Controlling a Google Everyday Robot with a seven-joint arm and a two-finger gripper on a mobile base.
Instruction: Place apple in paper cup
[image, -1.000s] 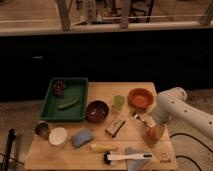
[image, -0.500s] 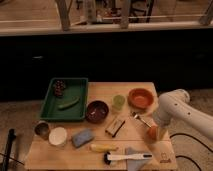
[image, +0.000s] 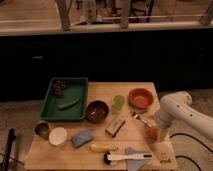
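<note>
The apple (image: 152, 132) is a small orange-red fruit near the table's right edge, in front of the orange bowl. My gripper (image: 147, 125) reaches down from the white arm (image: 175, 107) on the right and sits right at the apple, partly covering its top. The paper cup (image: 58, 136) is a small white cup standing at the front left of the table, far from the gripper, next to a dark metallic cup (image: 42, 129).
On the wooden table (image: 102, 90) are a green tray (image: 50, 107) holding a cucumber and a dark fruit, a dark bowl (image: 97, 111), a translucent green cup (image: 118, 102), an orange bowl (image: 140, 98), a blue sponge (image: 82, 137), a small box (image: 115, 126), a banana (image: 104, 148) and a brush (image: 127, 157).
The arm has shifted slightly to the right and the gripper with the apple sits at the same height. Everything else on the table stays put.
</note>
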